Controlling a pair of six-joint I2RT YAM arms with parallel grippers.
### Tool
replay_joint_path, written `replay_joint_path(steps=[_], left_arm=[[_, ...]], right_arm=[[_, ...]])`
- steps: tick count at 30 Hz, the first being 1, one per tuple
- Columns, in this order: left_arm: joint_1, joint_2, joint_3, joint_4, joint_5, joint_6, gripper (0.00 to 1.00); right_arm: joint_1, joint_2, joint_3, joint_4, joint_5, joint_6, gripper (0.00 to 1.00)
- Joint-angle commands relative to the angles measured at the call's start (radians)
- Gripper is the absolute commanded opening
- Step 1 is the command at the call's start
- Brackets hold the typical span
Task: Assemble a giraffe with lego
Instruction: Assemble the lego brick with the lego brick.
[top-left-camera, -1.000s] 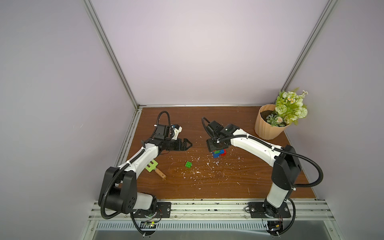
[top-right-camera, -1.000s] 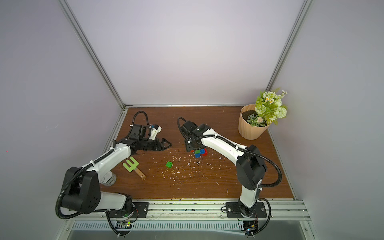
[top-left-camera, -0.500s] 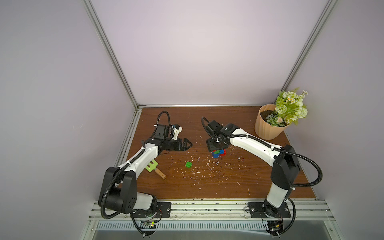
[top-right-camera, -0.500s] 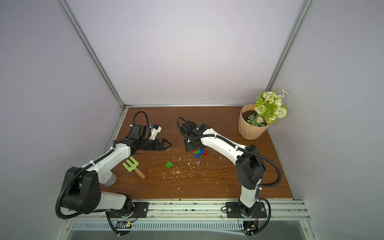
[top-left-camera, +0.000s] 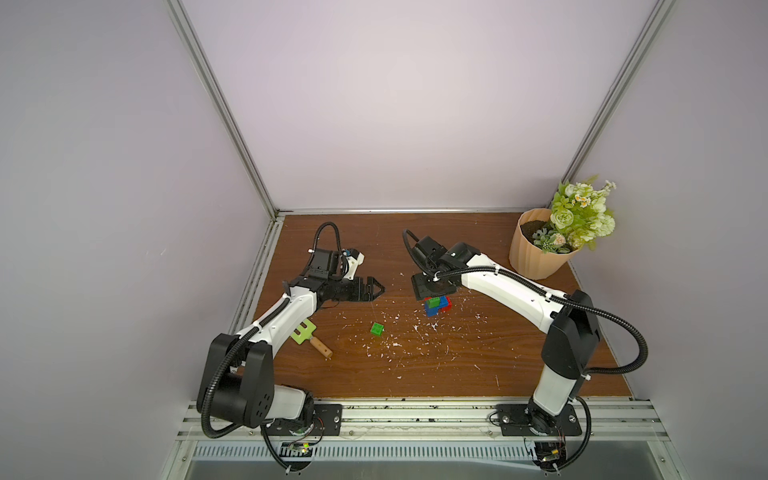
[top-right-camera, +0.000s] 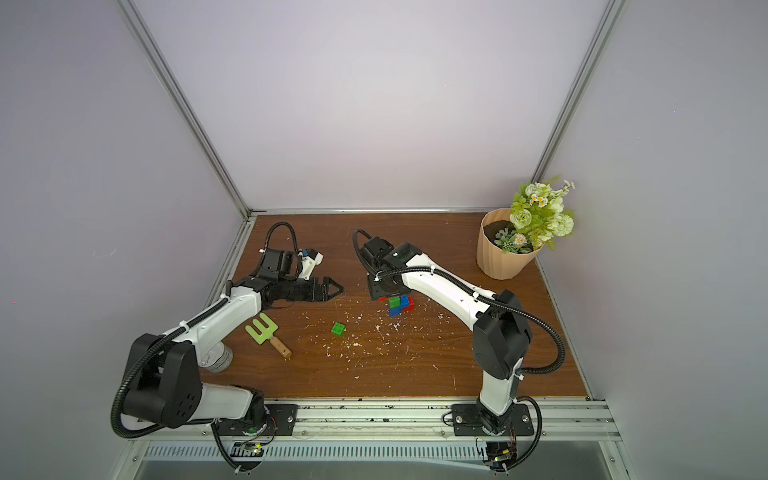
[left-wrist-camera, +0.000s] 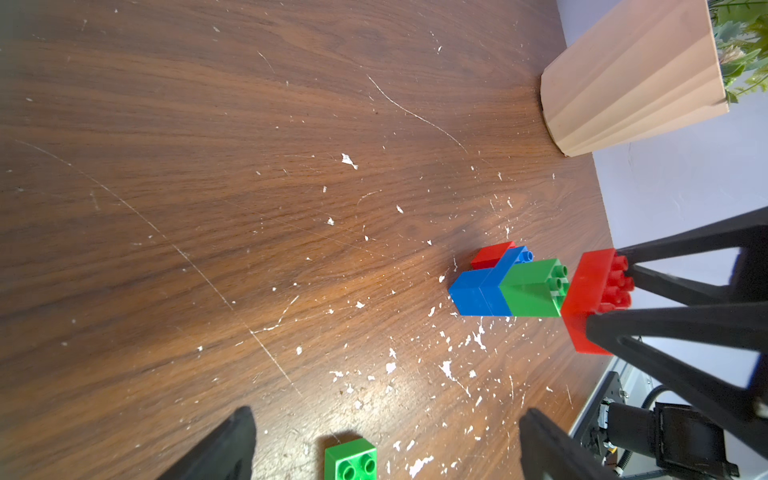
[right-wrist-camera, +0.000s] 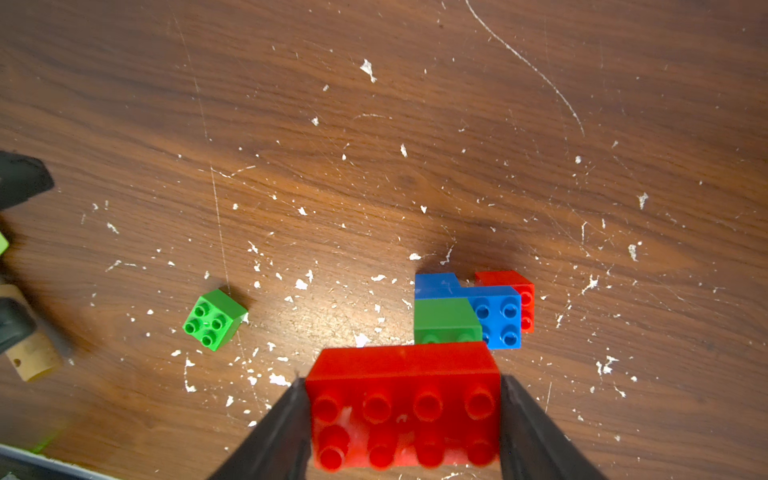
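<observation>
Giraffe (right-wrist-camera: 465, 316) part-built on bench (right-wrist-camera: 374, 124); red brick (right-wrist-camera: 405, 399) clamped in right hand (right-wrist-camera: 402, 381) just over its green neck, lined up for pressing on. Left hand (left-wrist-camera: 386, 415) spread, empty, near green brick (left-wrist-camera: 351, 459).

A ribbed peach flowerpot (top-left-camera: 536, 257) of pale green flowers (top-left-camera: 582, 212) stands in the far corner of the dark wooden tabletop (top-left-camera: 457, 374). A green slotted wooden-handled tool (top-right-camera: 262, 329) lies flat well apart; white flecks (right-wrist-camera: 368, 68) litter the middle.
</observation>
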Motion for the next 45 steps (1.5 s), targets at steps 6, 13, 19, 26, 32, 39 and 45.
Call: replay_joint_path(steps=[6, 13, 19, 26, 32, 39, 45], left_arm=[[-0.007, -0.024, -0.003, 0.001, 0.006, -0.001, 0.99], [-0.008, -0.025, -0.003, 0.001, 0.005, -0.001, 1.00], [-0.008, -0.027, -0.004, 0.001, 0.002, -0.001, 1.00], [-0.007, -0.028, -0.005, 0.001, 0.001, 0.000, 0.99], [-0.007, -0.027, -0.005, 0.001, 0.000, 0.000, 1.00], [-0.008, -0.027, -0.003, 0.001, 0.002, -0.001, 1.00], [-0.008, -0.030, -0.004, 0.000, 0.001, -0.001, 0.99]], right_arm=[[-0.001, 0.004, -0.031, 0.002, -0.007, 0.019, 0.51], [0.002, 0.007, -0.037, 0.012, -0.020, 0.020, 0.51], [0.004, 0.007, -0.045, 0.011, -0.019, 0.019, 0.51], [0.002, 0.014, -0.060, 0.015, -0.020, 0.014, 0.50], [0.003, 0.028, -0.058, 0.005, -0.029, -0.001, 0.50], [0.002, 0.033, -0.040, -0.008, -0.023, -0.006, 0.50], [0.002, 0.053, -0.012, -0.022, -0.034, -0.016, 0.50]])
